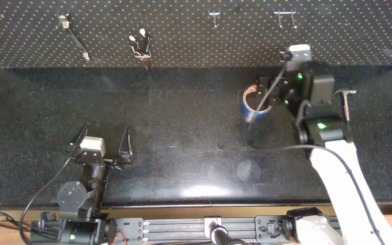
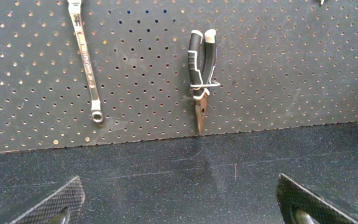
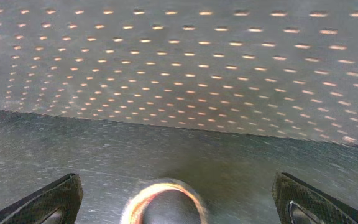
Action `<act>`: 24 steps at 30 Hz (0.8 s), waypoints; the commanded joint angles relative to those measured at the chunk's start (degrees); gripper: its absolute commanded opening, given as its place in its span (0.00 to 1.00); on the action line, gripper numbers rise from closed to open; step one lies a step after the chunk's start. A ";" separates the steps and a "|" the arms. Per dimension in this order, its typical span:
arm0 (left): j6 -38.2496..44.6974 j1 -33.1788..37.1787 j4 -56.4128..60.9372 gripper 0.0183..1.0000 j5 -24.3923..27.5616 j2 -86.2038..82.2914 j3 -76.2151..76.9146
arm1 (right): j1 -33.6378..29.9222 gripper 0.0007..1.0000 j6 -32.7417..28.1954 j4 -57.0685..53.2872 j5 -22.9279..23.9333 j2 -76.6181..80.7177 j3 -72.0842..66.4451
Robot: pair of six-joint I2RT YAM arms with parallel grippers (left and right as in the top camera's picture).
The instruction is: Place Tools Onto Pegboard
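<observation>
Vertically on the pegboard (image 2: 291, 74), pliers (image 2: 200, 102) nose down, handles up; both arms' jaws wide apart.

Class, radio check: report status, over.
Left gripper open, at rest. Right gripper open over blue tape roll. Metal hammer lies on black table. Nothing blocks empty metal hooks.

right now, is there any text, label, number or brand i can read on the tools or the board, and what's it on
No text here can be read.
wrench: faint marks along the shank, too small to read.
pliers: no print visible.
tape roll: blurred, no label to make out.
pegboard: plain holes, no signs or numbers.
</observation>
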 commanded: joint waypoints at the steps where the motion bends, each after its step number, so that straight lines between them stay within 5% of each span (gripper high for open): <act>1: -0.70 -0.24 -0.48 1.00 -0.66 -0.59 -0.09 | 3.52 0.98 1.95 -2.08 0.15 6.91 4.09; 24: -0.70 -0.24 -0.48 1.00 -0.66 -0.59 -0.09 | 9.01 0.98 6.16 -12.52 0.13 21.73 7.85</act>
